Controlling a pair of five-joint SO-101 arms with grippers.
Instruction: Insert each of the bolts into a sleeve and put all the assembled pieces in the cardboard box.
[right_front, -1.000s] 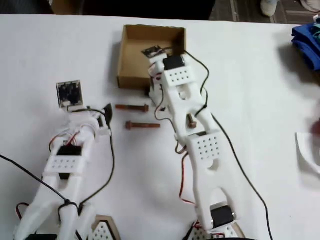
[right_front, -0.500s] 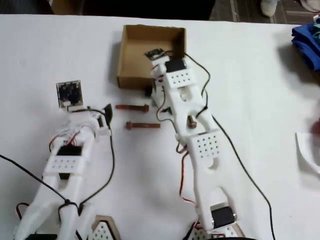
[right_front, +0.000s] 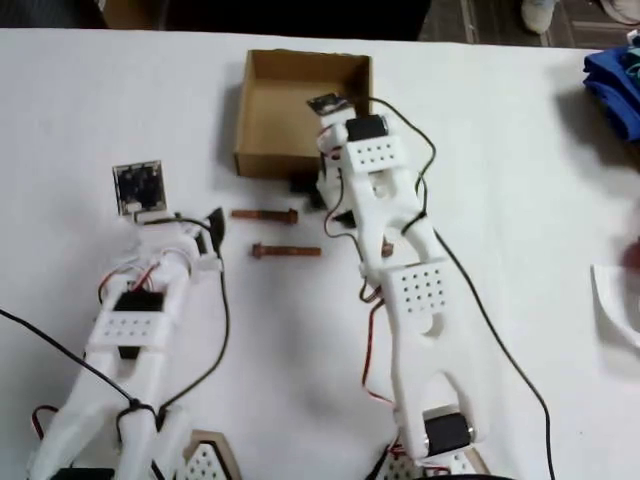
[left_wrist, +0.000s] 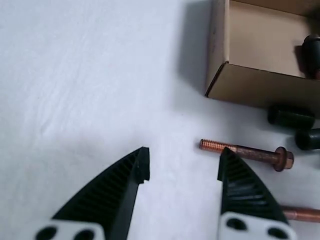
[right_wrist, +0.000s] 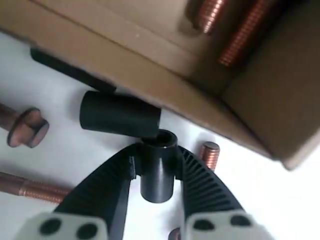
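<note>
I read the table as a clock, with twelve at the far edge. My left gripper (left_wrist: 184, 157) hangs over the white table (right_front: 120, 100), jaws spread wide with nothing between them. At three o'clock from it lies a copper bolt (left_wrist: 245, 152), its head pointing toward my right arm. A second bolt (right_front: 285, 250) lies at four o'clock, and the edge of my left wrist view cuts it off.

My right gripper (right_wrist: 159, 152) is clamped on a black sleeve (right_wrist: 159, 172), which stands upright with its open bore on top. Its lower end shows between the fingers, but I cannot tell whether it touches the table. From above, my own right arm covers the whole grip. A threaded bolt tip (right_wrist: 210, 155) pokes out beside one finger, the rest of it hidden.

Just beyond, a loose sleeve (right_wrist: 120, 115) lies on its side against the near wall of the cardboard box (right_front: 262, 160), which is at one o'clock from my left gripper. Inside the box are two threaded shanks (right_wrist: 245, 37). Their other ends are cut off, so I cannot tell whether they carry sleeves. Far off at two o'clock, a blue cloth (right_front: 615, 90) lies at the table edge.
</note>
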